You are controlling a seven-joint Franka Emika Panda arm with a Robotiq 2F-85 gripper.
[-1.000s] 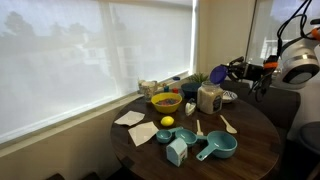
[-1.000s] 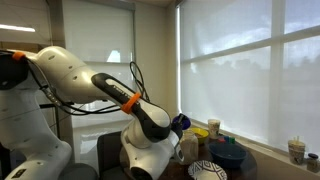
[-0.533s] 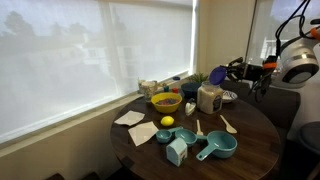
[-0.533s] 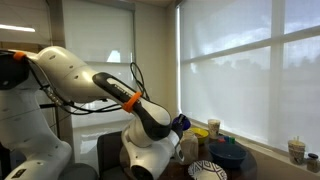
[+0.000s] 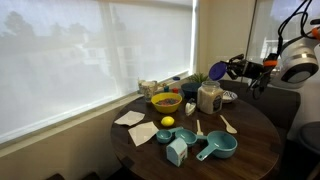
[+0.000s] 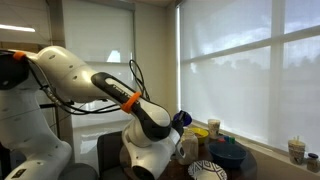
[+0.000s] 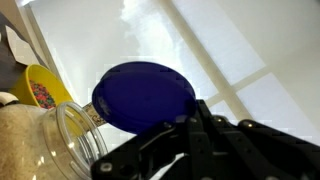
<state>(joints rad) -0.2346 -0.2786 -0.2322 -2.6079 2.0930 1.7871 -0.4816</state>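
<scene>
Hand (image 5: 227, 70) with blue lid (image 7: 145, 97) slightly higher

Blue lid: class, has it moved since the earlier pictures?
Yes, slightly: the blue lid, held in the gripper, has risen a little above the clear jar, which has not moved.

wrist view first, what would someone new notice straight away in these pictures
The dark blue disc, seemingly a lid, fills the wrist view, pinched at its edge by the shut gripper just above the open glass jar. In an exterior view the cluttered round table by the bright window draws the eye, with a yellow bowl beside the jar and teal measuring cups nearer the camera.
</scene>
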